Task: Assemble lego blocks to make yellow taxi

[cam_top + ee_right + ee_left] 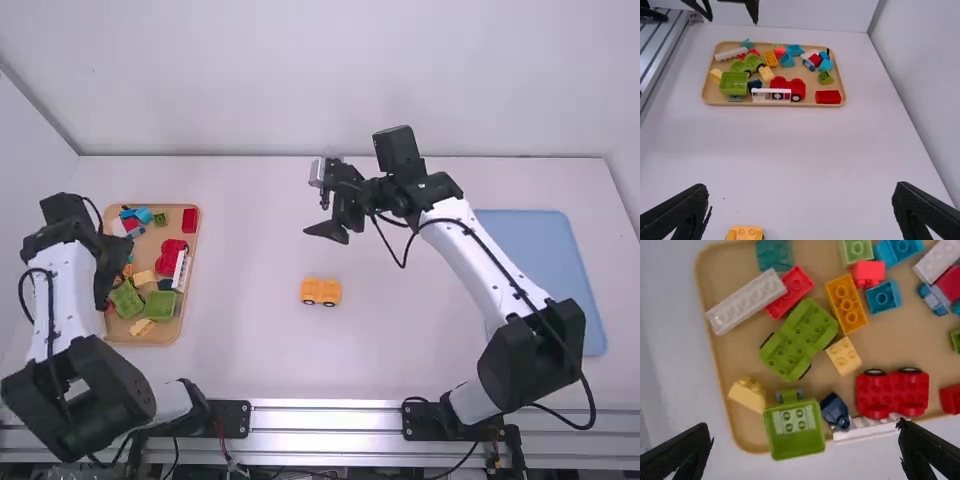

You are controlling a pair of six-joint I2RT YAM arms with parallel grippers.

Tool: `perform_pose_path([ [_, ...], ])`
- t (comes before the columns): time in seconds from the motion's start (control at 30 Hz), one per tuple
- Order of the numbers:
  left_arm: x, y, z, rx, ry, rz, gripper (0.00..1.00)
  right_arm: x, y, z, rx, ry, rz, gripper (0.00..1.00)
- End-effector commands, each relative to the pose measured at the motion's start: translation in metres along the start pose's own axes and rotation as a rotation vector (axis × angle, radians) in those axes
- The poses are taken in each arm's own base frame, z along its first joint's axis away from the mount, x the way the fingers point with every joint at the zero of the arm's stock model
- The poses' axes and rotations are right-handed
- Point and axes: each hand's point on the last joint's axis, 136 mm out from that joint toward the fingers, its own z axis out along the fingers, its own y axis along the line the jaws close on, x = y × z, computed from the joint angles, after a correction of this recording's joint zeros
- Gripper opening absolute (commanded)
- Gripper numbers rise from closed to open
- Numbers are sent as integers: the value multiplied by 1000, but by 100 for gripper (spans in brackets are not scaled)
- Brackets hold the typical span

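- The left pincer is at the near left of the surface, by the left part of the tray, its fingers spread wide apart.
- The right pincer hangs above the middle of the surface, released, with a broad gap between its fingers.
- The yellow-orange car piece stands on its black wheels on the surface, nearer the arm bases than the right pincer and well apart from the tray.
- In the tray, a pale yellow brick lies between the green car piece and the red wheeled piece.
- An orange-yellow brick lies near that pale yellow brick, and a pale yellow curved piece lies beside the green bin.
- A dark blue piece sits just beside the bin, and the white barred piece stands next to the red wheeled piece.
- A long white brick reaches to a red brick that lies against the green car piece.
- The blue mat lies at the right side of the surface, partly behind the right arm.
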Motion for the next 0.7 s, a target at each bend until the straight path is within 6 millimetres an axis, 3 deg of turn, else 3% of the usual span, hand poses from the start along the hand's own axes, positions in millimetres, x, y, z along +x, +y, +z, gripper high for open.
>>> perform_pose_path([
  [0.0, 16, 2, 23, 10, 51, 65, 99, -15, -3, -9, 19, -24, -32, 98],
  [0.1, 26, 13, 43, -17, 46, -5, 98, -16, -2, -9, 17, -24, -32, 98],
  [0.23, 32, 35, 52, -106, 27, -134, 98, -15, -2, -9, 18, -21, -31, 98],
  [0.3, 39, 37, 56, -109, 47, -163, 92, -15, -2, -9, 17, -20, -28, 98],
  [0.33, 40, 39, 56, -114, 48, -162, 81, -15, -2, -9, 17, -20, -29, 98],
  [0.37, 40, 40, 56, -118, 47, -162, 78, -15, -2, -9, 17, -20, -29, 98],
  [0.67, 49, 55, 78, -221, 41, -343, 80, -11, 2, -9, 3, -6, -51, 98],
])
